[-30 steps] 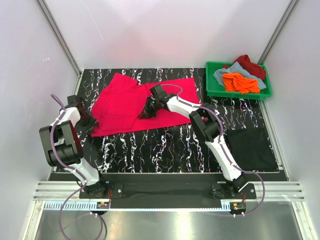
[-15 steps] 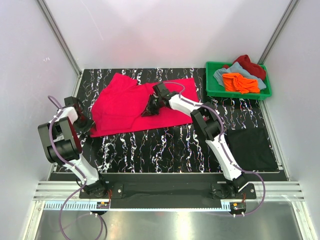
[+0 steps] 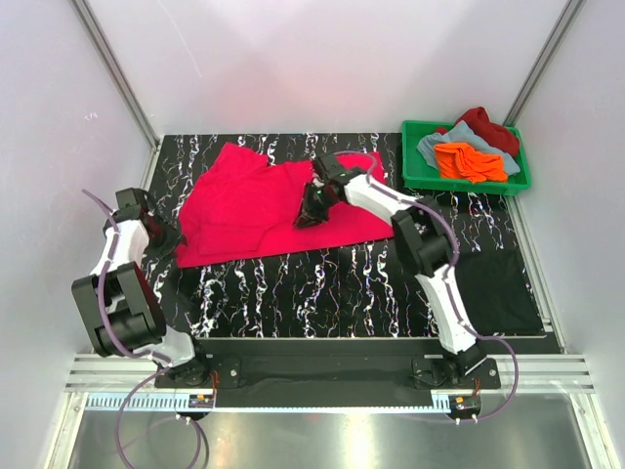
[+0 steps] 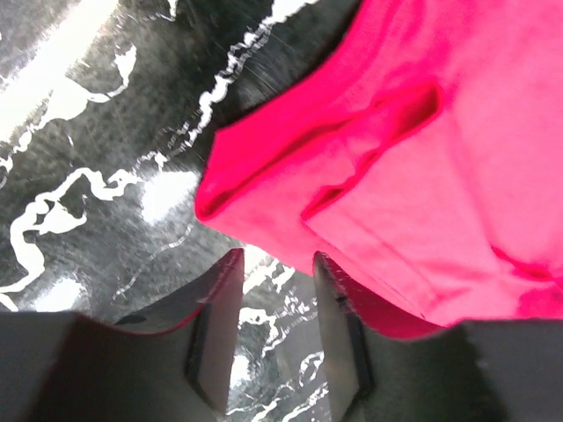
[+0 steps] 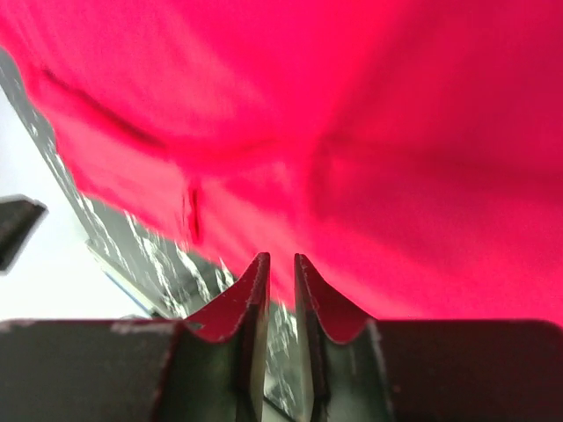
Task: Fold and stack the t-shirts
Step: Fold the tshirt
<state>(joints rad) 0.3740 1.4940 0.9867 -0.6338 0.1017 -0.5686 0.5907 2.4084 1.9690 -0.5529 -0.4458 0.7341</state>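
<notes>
Currently left gripper [image 4: 274, 268] sits at the near-left corner of the bright pinkish-red cloth t-shirt [image 3: 239, 200], jaws spread over bare black white-veined tabletop [image 3: 322, 283], likely lined up to take that corner for a fold. Further in, right gripper [image 5: 280, 264] is low over mid-shirt, jaws a narrow slit apart, seemingly pinching nothing (tight view). Shirt lies spread mid-table; crumpled orange, grey-blue and dark red shirts [image 3: 469, 161] wait in the far-right green plastic crate [image 3: 415, 178].

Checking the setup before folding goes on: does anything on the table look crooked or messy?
The pinkish-red shirt lies askew on the table, rumpled and creased across its middle. The shirts in the green crate are a loose heap, not a stack.
</notes>
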